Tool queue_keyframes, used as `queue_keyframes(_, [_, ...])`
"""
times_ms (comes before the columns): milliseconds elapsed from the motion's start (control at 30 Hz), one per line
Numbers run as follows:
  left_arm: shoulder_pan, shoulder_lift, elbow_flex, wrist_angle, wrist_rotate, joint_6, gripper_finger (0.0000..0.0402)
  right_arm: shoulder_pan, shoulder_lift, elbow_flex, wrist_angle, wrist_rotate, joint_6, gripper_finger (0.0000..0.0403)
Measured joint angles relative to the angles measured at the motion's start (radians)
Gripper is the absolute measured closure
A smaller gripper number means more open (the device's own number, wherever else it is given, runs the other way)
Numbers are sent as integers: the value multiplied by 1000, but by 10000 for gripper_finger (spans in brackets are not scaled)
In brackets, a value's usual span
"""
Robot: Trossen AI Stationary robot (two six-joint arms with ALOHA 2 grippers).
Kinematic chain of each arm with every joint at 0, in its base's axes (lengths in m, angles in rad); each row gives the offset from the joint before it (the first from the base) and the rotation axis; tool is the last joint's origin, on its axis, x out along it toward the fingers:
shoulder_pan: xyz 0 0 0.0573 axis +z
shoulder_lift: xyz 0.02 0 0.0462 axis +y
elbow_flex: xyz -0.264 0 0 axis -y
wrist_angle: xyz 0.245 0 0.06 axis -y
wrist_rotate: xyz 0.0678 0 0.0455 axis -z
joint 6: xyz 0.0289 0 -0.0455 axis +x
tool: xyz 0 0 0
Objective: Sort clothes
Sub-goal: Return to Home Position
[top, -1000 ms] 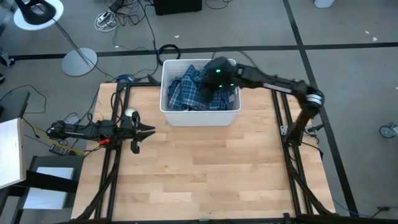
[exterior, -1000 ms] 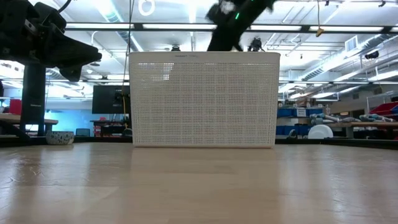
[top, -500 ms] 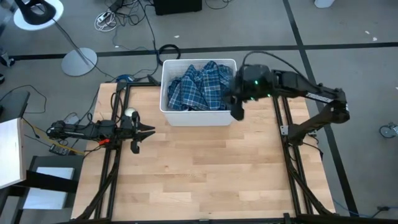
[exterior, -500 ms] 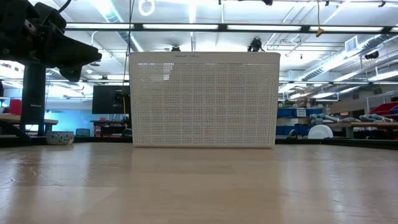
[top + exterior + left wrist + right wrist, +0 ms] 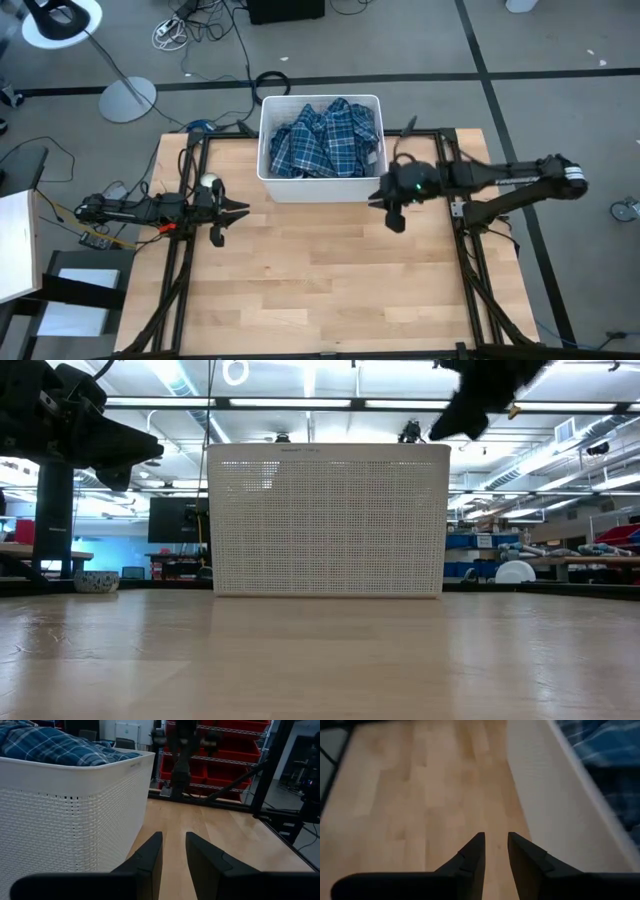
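Observation:
A white perforated bin stands at the middle of the table's far edge. A blue-white plaid shirt lies heaped in it, showing over the rim in the left wrist view and the right wrist view. My right gripper hangs open above the bare wood, just off the bin's near right corner, with nothing between its fingers. It slants down. My left gripper waits level at the table's left side, open and empty, pointing past the bin's near wall.
Bare wood takes up the table's near half. Dark frame rails run along both sides of the table. A small round object sits by the left arm. Cables and lamp bases lie on the floor beyond the table.
My right gripper has swung from over the bin toward the table's right and near edges and sunk a little. It now hangs above the bare wood beside the bin's near right corner. The plaid shirt, partly covered by the arm before, shows whole in the bin.

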Motion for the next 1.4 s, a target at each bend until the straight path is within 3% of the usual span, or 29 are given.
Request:
queue_keyframes(267, [0,0,0,7,0,0,312,6,-203,-489,515,-21,0,317])
queue_keyframes(533, [0,0,0,9,0,0,312,-69,-300,-775,865,-21,67,319])
queue_keyframes(733, [0,0,0,11,0,0,312,-64,-352,-855,916,-16,156,317])
queue_keyframes(867, [0,0,0,11,0,0,312,-22,-389,-888,921,52,198,317])
queue_keyframes(1200, [0,0,0,12,0,0,312,69,-482,-939,913,168,191,318])
queue_keyframes(1400, [0,0,0,12,0,0,312,86,-559,-939,899,172,114,320])
